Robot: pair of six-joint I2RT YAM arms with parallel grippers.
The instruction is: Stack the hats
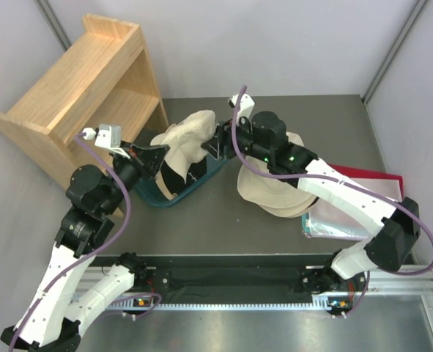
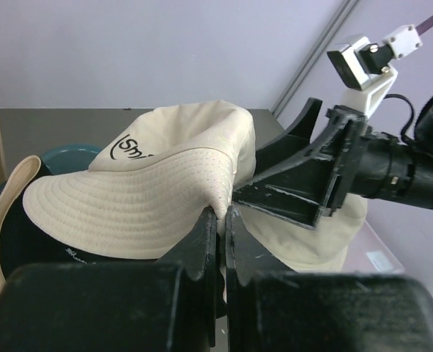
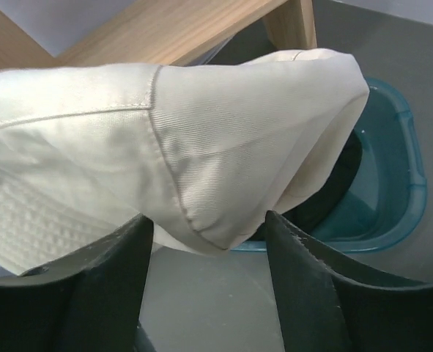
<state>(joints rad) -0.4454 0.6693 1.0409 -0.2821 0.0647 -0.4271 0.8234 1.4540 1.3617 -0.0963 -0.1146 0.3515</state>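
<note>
A cream hat (image 1: 190,136) hangs lifted over the teal tub (image 1: 174,199). My left gripper (image 2: 221,214) is shut on this hat's brim (image 2: 128,198). My right gripper (image 3: 209,218) stands open, its fingers (image 3: 304,271) on either side of a hanging fold of the same hat (image 3: 223,147) and apart from the cloth. In the top view it (image 1: 217,147) sits at the hat's right edge. More hats (image 2: 18,235), black inside, lie in the tub under the lifted one. A pile of cream hats (image 1: 271,194) rests on the table beneath my right arm.
A wooden shelf unit (image 1: 77,88) stands at the back left, close to my left arm. A red flat item (image 1: 374,177) and a clear plastic bag (image 1: 333,224) lie at the right. The tub's rim (image 3: 406,183) shows beyond the hat.
</note>
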